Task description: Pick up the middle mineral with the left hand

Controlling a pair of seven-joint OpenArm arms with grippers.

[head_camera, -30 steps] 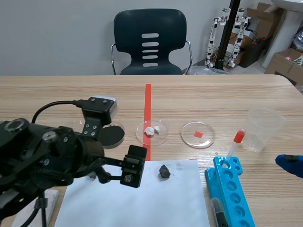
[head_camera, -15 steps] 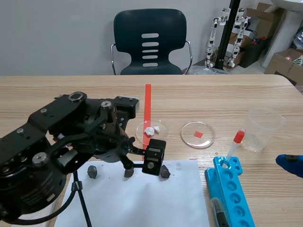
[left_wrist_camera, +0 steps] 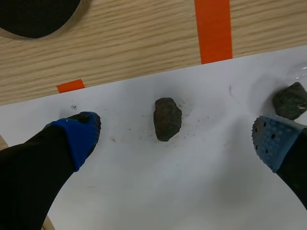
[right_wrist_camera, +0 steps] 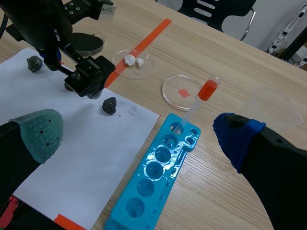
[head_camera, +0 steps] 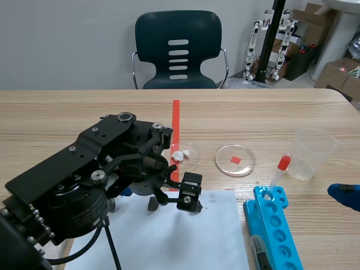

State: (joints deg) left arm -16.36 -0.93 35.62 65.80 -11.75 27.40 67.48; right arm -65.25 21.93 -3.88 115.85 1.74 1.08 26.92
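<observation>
I find my right gripper (right_wrist_camera: 139, 136) with fingers spread wide and nothing between them. A blue tube rack (right_wrist_camera: 158, 167) lies on the bench along the white sheet's (right_wrist_camera: 72, 143) right edge, with a red-capped tube (right_wrist_camera: 200, 98) standing in its far end. One dark mineral (right_wrist_camera: 110, 105) sits toward the sheet's far right corner, another (right_wrist_camera: 34, 63) near its far left corner. The left gripper (right_wrist_camera: 72, 72) hangs between them.

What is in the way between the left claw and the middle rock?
Nothing that shows. The middle mineral lies bare on the white paper, between the fingers of the open left gripper. Another mineral sits just ahead of one finger, off to the side.
</observation>
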